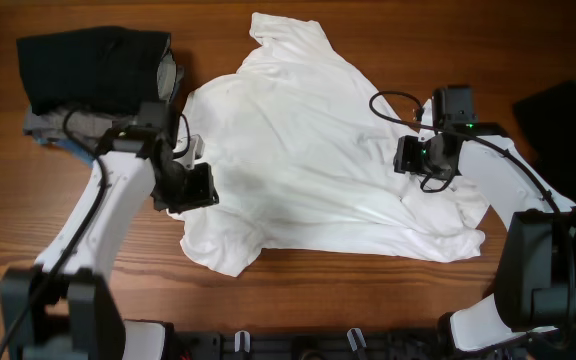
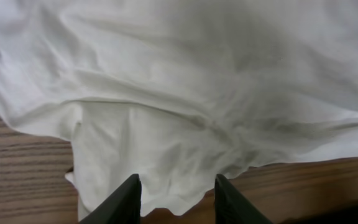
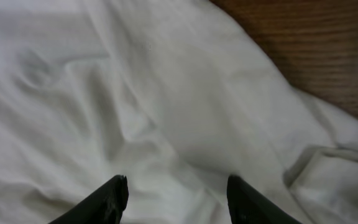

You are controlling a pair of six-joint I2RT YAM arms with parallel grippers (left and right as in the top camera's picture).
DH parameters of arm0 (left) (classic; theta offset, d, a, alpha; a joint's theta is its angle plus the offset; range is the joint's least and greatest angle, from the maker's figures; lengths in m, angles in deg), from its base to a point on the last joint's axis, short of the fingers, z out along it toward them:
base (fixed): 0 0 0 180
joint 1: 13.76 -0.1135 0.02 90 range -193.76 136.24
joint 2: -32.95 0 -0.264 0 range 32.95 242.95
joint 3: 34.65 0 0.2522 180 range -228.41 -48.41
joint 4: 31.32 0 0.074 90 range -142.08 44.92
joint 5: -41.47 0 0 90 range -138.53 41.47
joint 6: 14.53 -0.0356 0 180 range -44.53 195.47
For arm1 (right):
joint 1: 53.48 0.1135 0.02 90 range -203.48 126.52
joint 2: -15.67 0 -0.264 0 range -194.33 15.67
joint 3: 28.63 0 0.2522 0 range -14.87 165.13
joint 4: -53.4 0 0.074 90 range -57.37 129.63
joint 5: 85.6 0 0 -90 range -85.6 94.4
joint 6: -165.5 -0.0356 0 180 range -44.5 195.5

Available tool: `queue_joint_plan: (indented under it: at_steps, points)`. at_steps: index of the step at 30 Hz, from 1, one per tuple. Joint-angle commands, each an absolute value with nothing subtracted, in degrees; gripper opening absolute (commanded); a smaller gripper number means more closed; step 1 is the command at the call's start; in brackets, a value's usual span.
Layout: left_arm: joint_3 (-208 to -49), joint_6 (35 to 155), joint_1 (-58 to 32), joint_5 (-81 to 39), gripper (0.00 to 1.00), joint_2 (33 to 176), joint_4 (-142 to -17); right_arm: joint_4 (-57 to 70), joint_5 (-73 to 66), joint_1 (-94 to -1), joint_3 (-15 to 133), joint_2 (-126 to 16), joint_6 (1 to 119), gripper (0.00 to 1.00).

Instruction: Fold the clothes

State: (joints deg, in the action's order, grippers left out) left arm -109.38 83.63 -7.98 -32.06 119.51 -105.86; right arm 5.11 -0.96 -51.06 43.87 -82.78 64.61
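- black garment: cut off by the overhead view's right edge.
- folded stack: lower grey and blue layers mostly hidden beneath the black top piece.
- white T-shirt: left margin covered by the left hand; overruns both wrist views.

Left arm angles in from near left, left gripper raised with jaws parted; right arm bends in from near right, right gripper likewise parted.
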Motion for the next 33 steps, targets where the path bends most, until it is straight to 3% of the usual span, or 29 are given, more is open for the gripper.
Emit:
queue_joint_plan:
  at_steps: [1,8,12,13,19,20,21,23,24,26,29,33]
  points:
    - [-109.38,83.22,-6.52,-31.38,0.36,130.31,-103.06,6.09,5.77,-50.67,43.61,-83.5,64.85,0.55]
    - [-109.38,83.17,-6.52,-31.4,0.36,134.48,-100.22,6.16,5.64,-49.67,43.61,-86.94,67.16,0.48]
    - [-109.38,83.15,-6.52,-31.71,0.36,134.5,-98.84,7.62,14.36,-48.83,44.37,-87.31,63.49,0.09]
    - [-109.38,83.15,-6.52,-31.93,0.36,134.55,-98.64,7.93,16.59,-49.53,45.29,-87.29,62.46,0.05]
    - [-109.34,83.15,-6.52,-32.08,0.35,134.55,-97.99,15.87,18.53,-56.24,57.97,-87.24,63.38,0.05]
    - [-109.27,83.15,-6.52,-32.08,0.35,134.55,-97.88,17.13,18.56,-56.75,59.19,-87.24,63.4,0.15]
    - [-109.03,83.15,-6.52,-32.08,0.34,134.55,-97.6,19.12,18.6,-57.45,61.05,-87.24,64.74,0.37]
    - [-108.38,83.15,-6.52,-32.08,0.34,134.55,-97.53,18.86,18.6,-58.5,63.19,-87.18,65.37,0.4]
    - [-108.03,83.13,-6.52,-32.08,0.35,134.55,-97.6,15.97,18.58,-59.26,63.98,-87.0,63.08,0.57]
    - [-107.79,83.13,-6.52,-32.08,0.4,134.55,-97.88,9.15,17.57,-60.2,64.0,-86.91,57.98,0.67]
    - [-107.77,82.87,-6.52,-32.06,0.42,134.55,-98.64,-6.78,14.64,-61.91,62.6,-87.02,50.35,0.68]
    - [-107.77,81.82,-6.52,-32.06,0.44,134.55,-98.69,-1.69,5.66,-66.84,56.17,-87.96,49.83,0.66]
